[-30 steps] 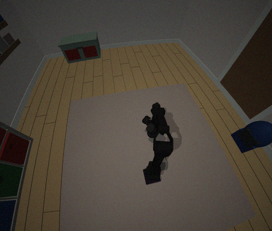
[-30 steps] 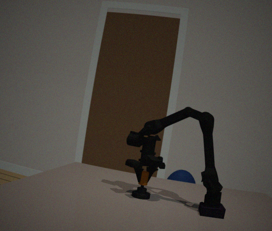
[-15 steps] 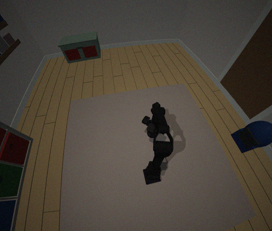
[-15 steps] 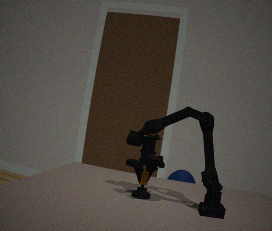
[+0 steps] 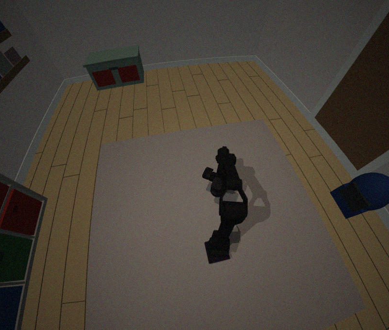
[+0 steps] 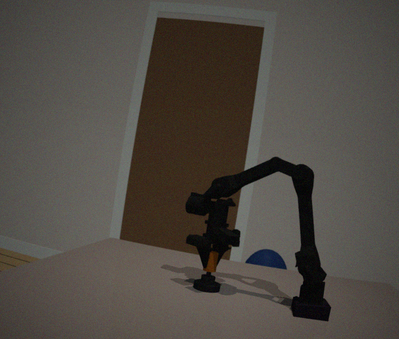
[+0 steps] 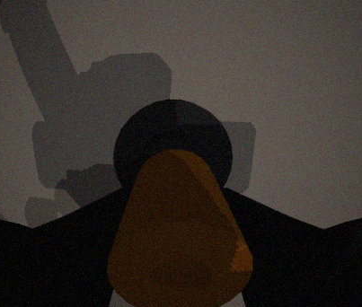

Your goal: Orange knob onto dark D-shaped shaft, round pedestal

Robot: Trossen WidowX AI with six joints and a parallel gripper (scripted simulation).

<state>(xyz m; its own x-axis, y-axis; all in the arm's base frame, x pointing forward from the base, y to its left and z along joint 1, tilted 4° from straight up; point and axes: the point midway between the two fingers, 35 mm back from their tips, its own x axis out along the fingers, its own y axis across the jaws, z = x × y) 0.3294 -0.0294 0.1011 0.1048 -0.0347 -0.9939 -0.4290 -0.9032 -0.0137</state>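
Note:
The orange knob (image 6: 212, 260) (image 7: 178, 233) is upright between the fingers of my gripper (image 6: 210, 267) (image 7: 176, 197), which is shut on it. The dark round pedestal (image 6: 206, 286) (image 7: 173, 121) stands on the mat right below the knob. A short dark piece of the shaft (image 6: 208, 273) shows between the knob's lower end and the pedestal, so the knob is not down against the pedestal. Whether the shaft's tip is inside the hole cannot be told. The knob hides the shaft in the wrist view, and both flat sides are hidden. In the top view the arm hides knob and pedestal.
The arm's base (image 5: 217, 252) (image 6: 311, 308) stands on the pale mat (image 5: 145, 277) (image 6: 83, 310). Shadows of the arm fall around the pedestal. A green cabinet (image 5: 114, 58), a blue rounded object (image 5: 376, 191) and a coloured shelf unit (image 5: 7, 255) stand beyond the mat.

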